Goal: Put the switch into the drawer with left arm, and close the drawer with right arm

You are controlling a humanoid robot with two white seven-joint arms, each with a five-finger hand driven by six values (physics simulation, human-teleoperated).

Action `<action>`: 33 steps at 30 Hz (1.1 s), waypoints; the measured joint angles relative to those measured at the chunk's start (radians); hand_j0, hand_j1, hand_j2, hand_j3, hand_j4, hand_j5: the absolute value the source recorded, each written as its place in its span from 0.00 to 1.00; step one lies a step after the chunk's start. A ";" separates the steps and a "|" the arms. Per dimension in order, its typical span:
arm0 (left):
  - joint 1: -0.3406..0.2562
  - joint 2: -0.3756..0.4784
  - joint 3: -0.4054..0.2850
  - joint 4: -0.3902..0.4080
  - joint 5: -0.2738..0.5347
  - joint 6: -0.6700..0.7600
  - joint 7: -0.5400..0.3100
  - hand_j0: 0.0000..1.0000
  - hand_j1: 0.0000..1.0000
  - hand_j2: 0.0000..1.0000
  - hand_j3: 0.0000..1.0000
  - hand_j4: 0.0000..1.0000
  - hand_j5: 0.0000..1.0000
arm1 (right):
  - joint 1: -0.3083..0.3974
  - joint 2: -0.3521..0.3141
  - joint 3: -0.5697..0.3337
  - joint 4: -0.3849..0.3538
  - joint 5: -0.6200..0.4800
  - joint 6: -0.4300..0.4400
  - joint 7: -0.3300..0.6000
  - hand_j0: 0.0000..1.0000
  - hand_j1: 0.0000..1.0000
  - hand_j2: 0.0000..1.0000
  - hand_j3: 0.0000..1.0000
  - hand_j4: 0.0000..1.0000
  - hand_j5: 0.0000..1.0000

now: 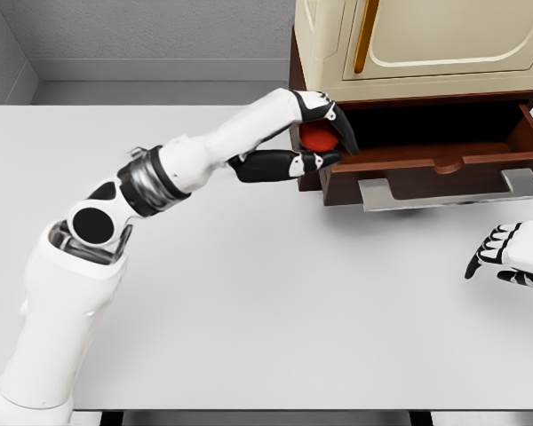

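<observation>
Red switch sits gripped in the left hand beside the open drawer, while the right hand rests relaxed over the counter.

Cabinet at the table's far right, drawer pulled out

The drawer juts from the cabinet on the table. The left hand holds the switch at the drawer's left end; the right hand lies in front, right.
</observation>
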 measured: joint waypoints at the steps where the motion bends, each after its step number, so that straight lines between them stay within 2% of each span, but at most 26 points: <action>1: -0.002 -0.010 -0.001 0.001 -0.016 0.007 0.000 0.43 0.43 0.43 0.43 0.43 0.43 | 0.000 0.000 0.000 0.000 0.000 0.000 0.000 0.59 0.59 0.59 0.59 0.59 0.59; 5: -0.008 -0.055 -0.007 0.003 -0.085 0.032 0.000 0.43 0.43 0.43 0.43 0.43 0.43 | 0.000 0.000 0.000 0.000 0.000 0.000 0.000 0.59 0.59 0.59 0.59 0.59 0.59; 12: -0.055 -0.106 -0.019 0.037 -0.205 0.051 0.000 0.43 0.43 0.43 0.43 0.43 0.43 | 0.000 -0.001 0.000 0.000 0.000 0.000 0.000 0.59 0.59 0.59 0.59 0.59 0.59; 23: -0.084 -0.114 -0.059 0.114 -0.360 0.052 0.000 0.43 0.43 0.43 0.43 0.43 0.43 | -0.002 -0.002 0.000 0.002 0.000 0.000 0.000 0.59 0.59 0.59 0.59 0.59 0.59; 33: -0.095 -0.115 -0.094 0.126 -0.497 0.066 0.000 0.43 0.43 0.43 0.43 0.43 0.43 | -0.003 -0.003 0.000 0.006 0.001 0.000 0.001 0.60 0.60 0.60 0.60 0.60 0.60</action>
